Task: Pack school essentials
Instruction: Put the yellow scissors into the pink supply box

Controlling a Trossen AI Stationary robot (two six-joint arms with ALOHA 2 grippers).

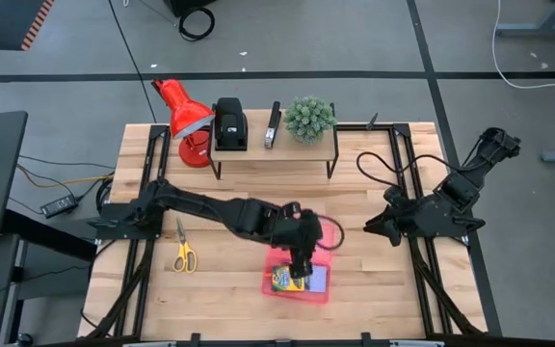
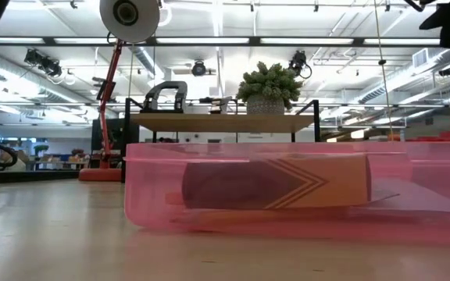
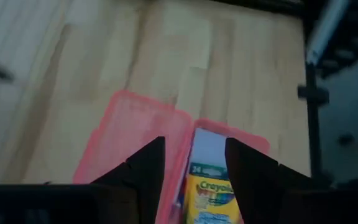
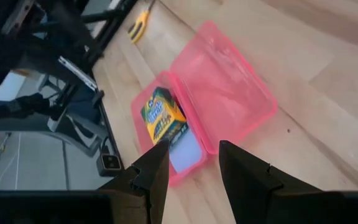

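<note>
The left jaws point(image 1: 300, 267) stand apart, hanging over the open pink translucent plastic case point(image 1: 321, 289) near the front edge of the wooden plank surface point(image 1: 374, 217). Inside its tray lies the yellow-green crayon box point(image 1: 287, 280), flat cardboard, beside the pale lavender-blue notepad point(image 1: 317, 280). The left arm stretches long and low from the left edge toward the middle. The right jaws point(image 1: 371, 229), also apart, wait folded by the right edge. The yellow-handled scissors point(image 1: 183, 253) lie flat near the left edge.
</note>
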